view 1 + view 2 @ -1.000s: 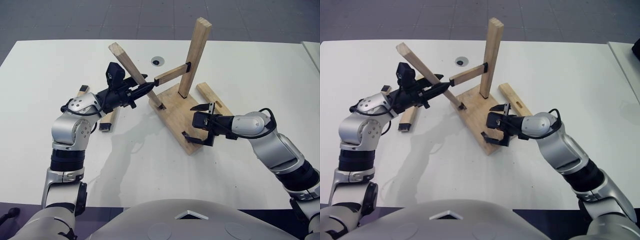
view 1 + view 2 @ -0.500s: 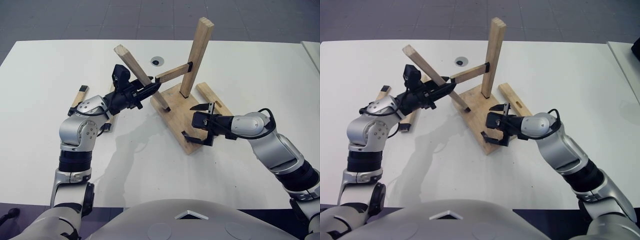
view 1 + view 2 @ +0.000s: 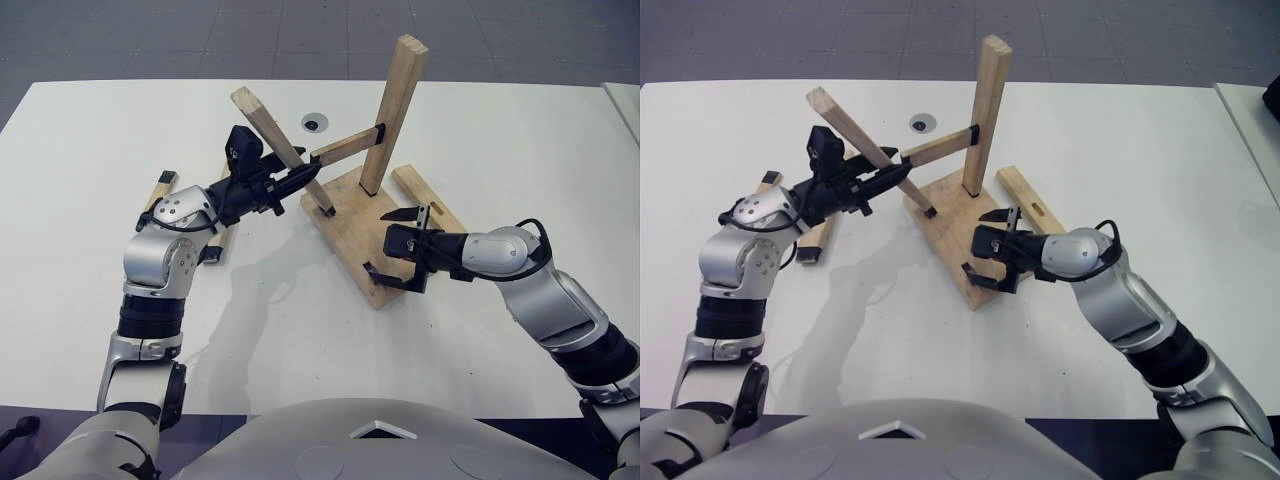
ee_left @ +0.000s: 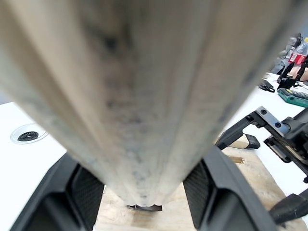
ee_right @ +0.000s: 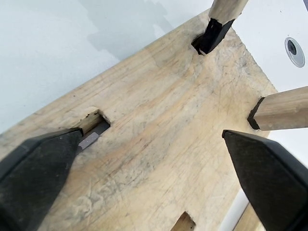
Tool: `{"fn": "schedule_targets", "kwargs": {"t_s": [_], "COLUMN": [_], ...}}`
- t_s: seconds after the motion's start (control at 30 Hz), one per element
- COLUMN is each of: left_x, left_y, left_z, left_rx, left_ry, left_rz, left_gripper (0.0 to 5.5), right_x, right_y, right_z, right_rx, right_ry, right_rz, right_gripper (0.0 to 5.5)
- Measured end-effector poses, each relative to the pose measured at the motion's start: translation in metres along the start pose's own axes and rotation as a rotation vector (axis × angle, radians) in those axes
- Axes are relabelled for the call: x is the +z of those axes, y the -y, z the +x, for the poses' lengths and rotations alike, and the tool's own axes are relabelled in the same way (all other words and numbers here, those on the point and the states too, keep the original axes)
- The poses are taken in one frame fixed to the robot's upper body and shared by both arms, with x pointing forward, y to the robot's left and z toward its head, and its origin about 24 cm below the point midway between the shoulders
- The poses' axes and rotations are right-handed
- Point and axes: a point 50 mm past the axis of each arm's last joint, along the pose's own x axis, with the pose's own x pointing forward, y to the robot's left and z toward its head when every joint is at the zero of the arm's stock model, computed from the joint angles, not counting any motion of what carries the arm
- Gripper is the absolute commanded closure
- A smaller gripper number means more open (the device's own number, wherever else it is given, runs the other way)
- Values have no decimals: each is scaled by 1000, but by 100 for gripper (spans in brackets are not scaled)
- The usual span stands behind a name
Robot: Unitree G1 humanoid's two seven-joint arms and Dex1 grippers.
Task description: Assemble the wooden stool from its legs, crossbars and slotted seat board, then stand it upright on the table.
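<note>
— Judging from the seat board (image 3: 352, 238), how far along is the stool?
— About halfway, I'd say. The seat board lies flat in the middle of the desk (image 3: 100, 130). An upright leg (image 3: 392, 110) stands in a slot at its far end, and a crossbar (image 3: 345, 148) joins that to a tilted leg (image 3: 262, 120) whose foot meets the board's left edge.
— Is that foot home?
— I can't tell. The left claw (image 3: 295, 178) is clamped on the tilted leg, just beside the crossbar joint.
— And the right claw (image 3: 377, 242)?
— Spread wide, gripping nothing, over the board's near end. The right wrist view has an empty slot (image 5: 94, 127) right beside one finger.
— What's left, then?
— A spare leg (image 3: 425, 200) lies just right of the board, and two more pieces (image 3: 160, 188) rest on the left by the left arm. Those want fitting, I'd guess, then the whole stool turned onto its feet.
</note>
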Motion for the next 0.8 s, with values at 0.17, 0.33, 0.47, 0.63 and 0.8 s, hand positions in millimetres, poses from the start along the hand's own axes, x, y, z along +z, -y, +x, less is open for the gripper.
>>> {"fn": "schedule_targets", "kwargs": {"t_s": [0.17, 0.33, 0.47, 0.63, 0.8], "left_x": [-1, -2, -3, -3, -2], "left_y": [-2, -2, 2, 3, -3], "left_z": [-6, -6, -1, 1, 3], "left_rx": [-18, -20, -21, -8, 10], "left_ry": [-46, -62, -84, -97, -100], "left_rz": [-3, 1, 36, 63, 59], "left_gripper": [346, 346, 346, 346, 346], "right_x": [0, 0, 1, 10, 48], "right_y": [-2, -2, -1, 2, 42], "right_z": [0, 0, 0, -6, -48], "right_rx": [4, 3, -12, -36, -272], "right_ry": [3, 4, 23, 106, 307], "right_rz": [0, 1, 48, 180, 187], "right_gripper": [10, 10, 10, 10, 31]}}
